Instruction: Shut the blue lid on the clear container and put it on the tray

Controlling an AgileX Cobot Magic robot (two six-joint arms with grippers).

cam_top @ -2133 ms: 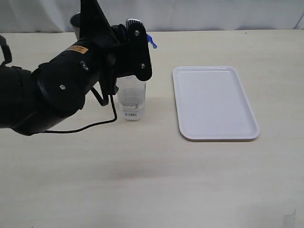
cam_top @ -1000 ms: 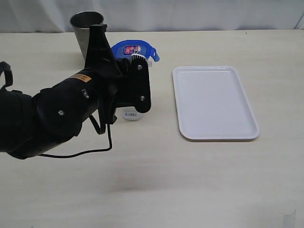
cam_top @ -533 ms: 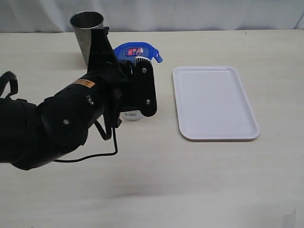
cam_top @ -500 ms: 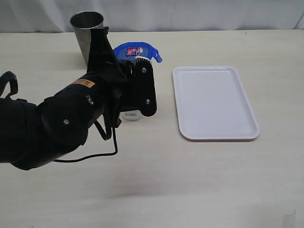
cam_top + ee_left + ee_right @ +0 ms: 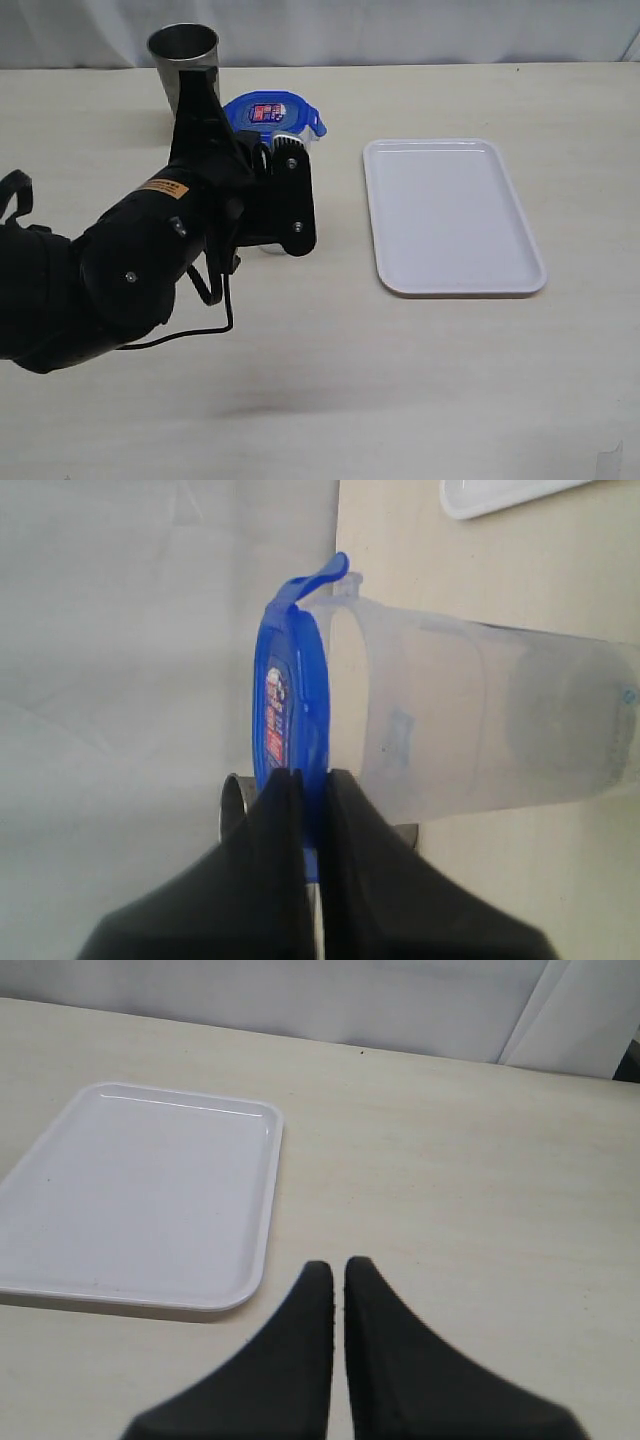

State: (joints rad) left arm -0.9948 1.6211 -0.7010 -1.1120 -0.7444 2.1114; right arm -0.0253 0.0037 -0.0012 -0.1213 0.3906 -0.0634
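You face a pale cream table (image 5: 420, 390), matte and faintly grained, that fills your exterior view from edge to edge. Along its far edge stands a grey-white backdrop (image 5: 430, 30), softly creased, and your right wrist view shows a slanting seam in it with a dark strip at the very margin. The light is soft and even, leaving only faint, blurred shadows on the tabletop.

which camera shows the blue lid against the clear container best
The left wrist view: the blue lid shows edge-on, pinched by the left tool, at the clear container mouth. The exterior view shows its stickered top face, the arm hiding most of the container. The right wrist view shows the tray, no lid.
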